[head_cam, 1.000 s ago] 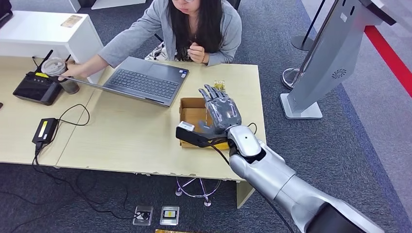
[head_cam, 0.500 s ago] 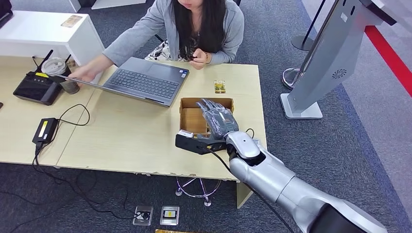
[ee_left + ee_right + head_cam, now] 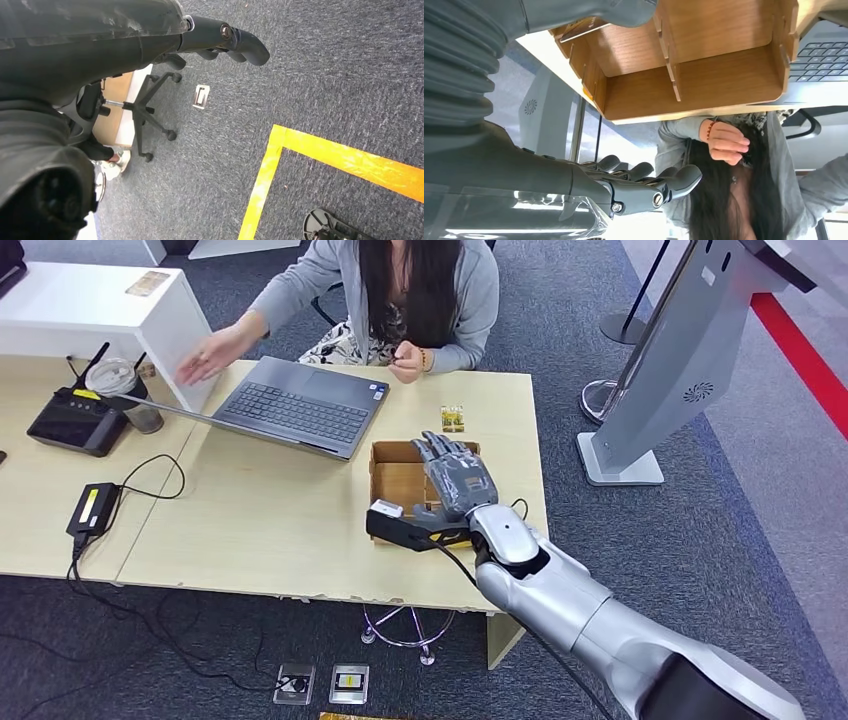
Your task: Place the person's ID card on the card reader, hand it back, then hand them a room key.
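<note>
One small shift marks this moment: the right robot hand [image 3: 457, 476] has come down a little and now hovers over the box [image 3: 392, 480], fingers spread and holding nothing. Half a second ago it hung over the box's near edge. A second ago it reached past the box's far side and partly hid the card [image 3: 452, 418]. That card now lies flat on the desk [image 3: 270, 520] just beyond the box, on the person's side, untouched by either hand. Judging from this, the card has yet to be picked up, so the reader step looks not yet done. The person's hand [image 3: 205, 355] has left the cup [image 3: 135, 390], far to the box's left, and hangs raised in the air. The left robot hand [image 3: 225, 40] hangs over the floor, fingers loose and empty.
</note>
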